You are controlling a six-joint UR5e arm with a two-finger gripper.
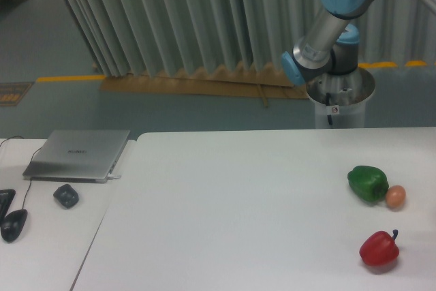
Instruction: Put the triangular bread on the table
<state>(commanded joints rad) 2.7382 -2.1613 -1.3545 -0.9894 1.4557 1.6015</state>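
Faint small marking showing on the lid of the closed silver laptop point(78, 153), too blurred for reading, small red-and-white sticker sitting on the grey cylindrical robot pedestal point(339, 103), unreadable, no other legible text appearing

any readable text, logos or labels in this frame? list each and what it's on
Laptop: a small mark at the middle of the closed lid, too blurred to read.
Robot base pedestal: a small red and white sticker, too small to read.
Green pepper, red pepper, small orange-brown ball, table: no text.
Nothing in this frame is legible.
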